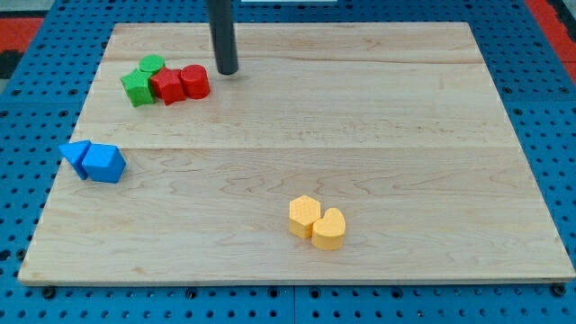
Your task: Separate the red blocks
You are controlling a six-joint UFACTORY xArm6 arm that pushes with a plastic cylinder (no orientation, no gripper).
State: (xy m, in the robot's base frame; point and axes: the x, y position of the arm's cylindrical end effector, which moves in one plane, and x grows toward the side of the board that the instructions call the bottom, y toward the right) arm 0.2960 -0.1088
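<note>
Board [297, 162], light wood, is the landmark; everything placed off it. No gripper on this arm, just a plain dark rod, so nothing to open or close.

Rod's tip [227, 71] sits on the board near its top edge, left of centre, just right of the red cylinder [194, 82], apart from it by a small gap.

Red cylinder touches the red star-ish block [167, 86] on its left; that one butts against two green blocks [142, 83], shapes unclear. Whole cluster is at the board's top-left.

Blue pair [94, 161] at the board's left edge, yellow pair [317, 221] near bottom centre. Both well apart from the reds.

Handling guess: small rigid blocks, light, slide easily on smooth wood, may spin if hit off-centre. Best contact looks like the seam between the reds, wedging the cylinder off toward the open middle.
</note>
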